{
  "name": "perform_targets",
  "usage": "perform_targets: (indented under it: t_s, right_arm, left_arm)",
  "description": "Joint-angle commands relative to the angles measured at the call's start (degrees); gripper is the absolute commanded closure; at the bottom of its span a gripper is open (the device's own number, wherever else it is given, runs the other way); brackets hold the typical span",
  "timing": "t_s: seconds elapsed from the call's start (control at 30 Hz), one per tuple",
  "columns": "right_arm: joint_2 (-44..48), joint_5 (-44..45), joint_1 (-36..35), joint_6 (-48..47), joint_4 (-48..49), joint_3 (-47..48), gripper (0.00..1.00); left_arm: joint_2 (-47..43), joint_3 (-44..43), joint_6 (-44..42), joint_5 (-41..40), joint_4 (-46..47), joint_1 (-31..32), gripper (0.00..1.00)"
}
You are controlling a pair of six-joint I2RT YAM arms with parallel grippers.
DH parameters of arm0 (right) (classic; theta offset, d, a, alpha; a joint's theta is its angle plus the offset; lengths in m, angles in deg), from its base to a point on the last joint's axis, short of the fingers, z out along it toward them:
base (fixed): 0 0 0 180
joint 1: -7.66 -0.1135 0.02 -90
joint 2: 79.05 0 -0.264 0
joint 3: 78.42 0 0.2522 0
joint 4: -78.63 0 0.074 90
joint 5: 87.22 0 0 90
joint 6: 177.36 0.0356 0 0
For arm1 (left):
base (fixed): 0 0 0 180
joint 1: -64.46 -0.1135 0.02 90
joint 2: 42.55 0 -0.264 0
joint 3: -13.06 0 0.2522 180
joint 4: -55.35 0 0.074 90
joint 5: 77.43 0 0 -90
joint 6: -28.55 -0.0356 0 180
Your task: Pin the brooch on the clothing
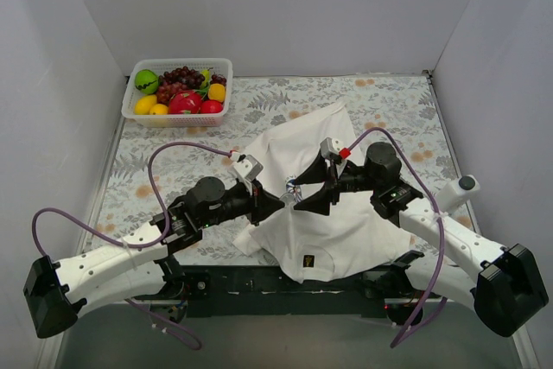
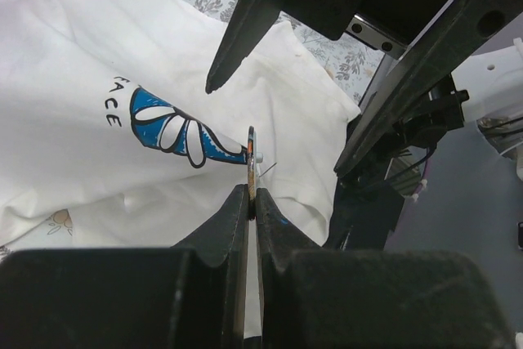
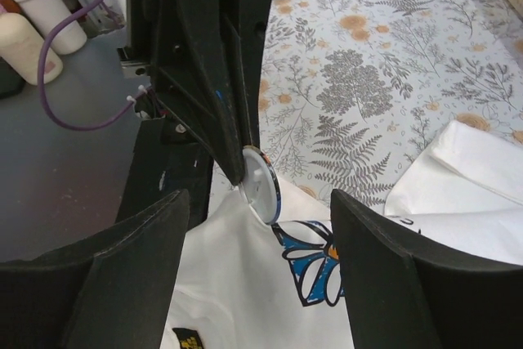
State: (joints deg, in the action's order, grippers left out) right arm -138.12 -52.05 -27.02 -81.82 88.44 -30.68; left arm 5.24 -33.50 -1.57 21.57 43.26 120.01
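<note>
Holds the brooch [image 2: 252, 151] edge-on in the pressed-together left gripper [image 2: 252, 195] at the clothing [image 1: 346, 231], beside its daisy print [image 3: 315, 267], spread right gripper [image 3: 255, 212] flanking it; seemingly mid-pinning, next calls for pressing the pin squarely through the fabric.

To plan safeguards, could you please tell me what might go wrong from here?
The small round pale-backed brooch is pinched only by its rim in the left fingers, so it may twist or slip.
The open right fingers sit close; closing could knock it.
The rumpled white T-shirt may shift when pierced.
</note>
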Motion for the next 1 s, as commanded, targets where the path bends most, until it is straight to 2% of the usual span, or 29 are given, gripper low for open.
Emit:
perform_targets:
  t_s: [0.0, 0.73, 0.97]
  right_arm:
    - [-0.9, -4.8, 0.1, 2.5, 5.3, 2.1, 0.26]
    - [-5.0, -6.7, 0.1, 4.8, 11.7, -1.2, 0.33]
    - [-5.8, -7.2, 0.1, 4.8, 11.7, -1.3, 0.41]
  left_arm:
    - [-0.2, -0.3, -1.1, 2.5, 2.1, -0.4, 1.00]
    - [0.3, 0.4, -1.3, 4.2, 5.2, -0.8, 1.00]
    - [0.0, 0.5, -1.1, 4.1, 5.8, -0.8, 1.00]
